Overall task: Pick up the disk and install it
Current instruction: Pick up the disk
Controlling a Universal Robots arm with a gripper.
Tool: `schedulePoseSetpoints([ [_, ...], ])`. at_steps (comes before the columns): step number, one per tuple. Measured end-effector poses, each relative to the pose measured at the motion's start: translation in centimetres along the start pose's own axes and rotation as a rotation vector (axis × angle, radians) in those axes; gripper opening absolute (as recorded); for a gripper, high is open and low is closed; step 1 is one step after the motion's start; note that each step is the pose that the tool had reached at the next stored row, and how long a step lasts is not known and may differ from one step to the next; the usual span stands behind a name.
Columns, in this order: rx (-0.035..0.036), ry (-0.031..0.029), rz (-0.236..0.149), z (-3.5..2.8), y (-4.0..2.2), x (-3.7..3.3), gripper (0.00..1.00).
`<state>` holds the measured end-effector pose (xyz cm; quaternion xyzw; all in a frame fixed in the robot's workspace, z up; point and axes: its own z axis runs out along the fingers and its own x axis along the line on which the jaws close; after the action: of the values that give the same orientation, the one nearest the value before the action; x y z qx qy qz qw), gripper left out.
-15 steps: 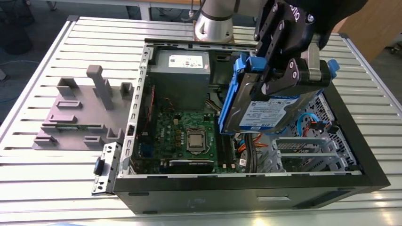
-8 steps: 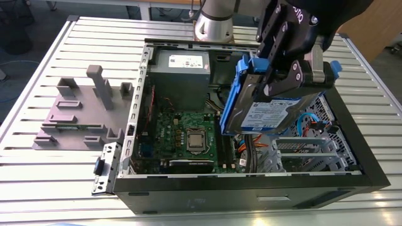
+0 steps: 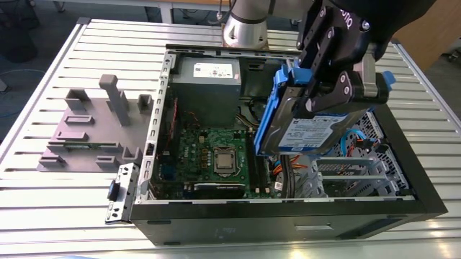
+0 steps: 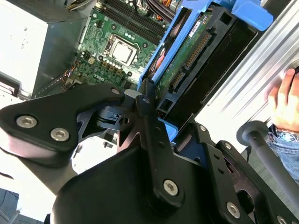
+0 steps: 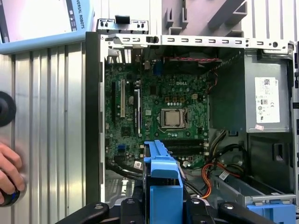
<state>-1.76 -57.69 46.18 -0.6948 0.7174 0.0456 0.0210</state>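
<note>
Silver-metal and framed by blue plastic rails, the flat rectangular disk (image 3: 306, 135) is held clear of every surface. It is steeply tilted, label outward, above the grey metal drive bay (image 3: 353, 177) inside the open black computer case (image 3: 428, 202). It is clamped across its faces by the black gripper (image 3: 338, 91), whose fingers are closed on it, a hold judged to suit passage between the case walls. The arm is reached over the case, wrist pitched down. A person's hand (image 4: 285, 105) is laid on the slatted aluminium table (image 3: 43, 210) nearby.
</note>
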Motion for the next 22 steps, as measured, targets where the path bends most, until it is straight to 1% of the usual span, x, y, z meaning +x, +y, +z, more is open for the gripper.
schedulePoseSetpoints([
  [22,0.0000,0.0000,0.000,0.03,-0.71,0.33,0.37],
])
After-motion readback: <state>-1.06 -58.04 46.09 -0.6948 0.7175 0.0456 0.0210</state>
